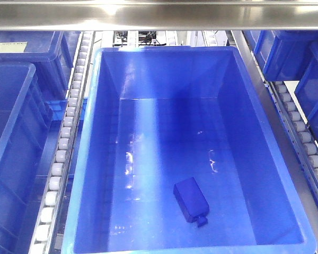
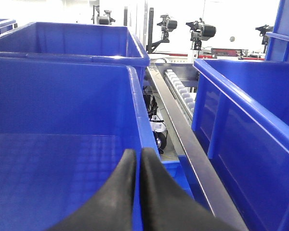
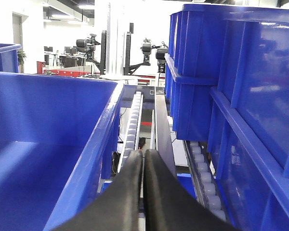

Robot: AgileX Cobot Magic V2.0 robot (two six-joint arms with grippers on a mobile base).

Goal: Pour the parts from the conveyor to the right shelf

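Observation:
A large blue bin [image 1: 90, 159] sits on the conveyor in the front view. One dark blue block-shaped part [image 1: 191, 201] lies on its floor near the front. Neither gripper shows in that view. My left gripper [image 2: 137, 153] is shut and empty, its black fingers over the right rim of a blue bin [image 2: 140, 110] on the left. My right gripper [image 3: 143, 153] is shut and empty, hovering over the gap between a blue bin's right wall [image 3: 94, 144] and a metal rail [image 3: 163, 134].
Roller tracks [image 1: 63, 153] [image 1: 302, 132] run along both sides of the big bin. More blue bins stand to the left [image 1: 10, 121] and are stacked to the right [image 3: 197, 72]. A steel shelf beam [image 1: 159, 13] crosses overhead at the back. Another blue bin [image 2: 241, 120] stands right of the left gripper.

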